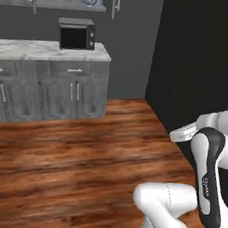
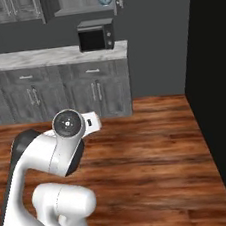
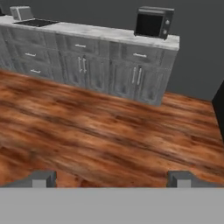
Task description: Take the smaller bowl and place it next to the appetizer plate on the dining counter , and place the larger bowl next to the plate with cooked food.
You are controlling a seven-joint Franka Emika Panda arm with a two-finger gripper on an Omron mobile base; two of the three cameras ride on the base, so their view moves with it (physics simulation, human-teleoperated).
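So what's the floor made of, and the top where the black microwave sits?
The floor looks like glossy reddish-brown wood: plank lines and streaky grain show. The countertop under the microwave looks like pale marble or stone, white with grey veins, though it could be a printed imitation.

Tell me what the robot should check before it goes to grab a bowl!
1. Gripper open and empty: ok, fingertips stand wide apart with nothing between.
2. A bowl spotted: ok, one sits on the open upper cabinet shelf above the microwave.
3. Which bowl it is, smaller or larger: cannot tell, too small.
4. Close enough to reach: not ok, bare wood floor lies between robot and cabinets.
5. Path across the floor free: ok.
6. Dining counter and plates located: cannot tell.
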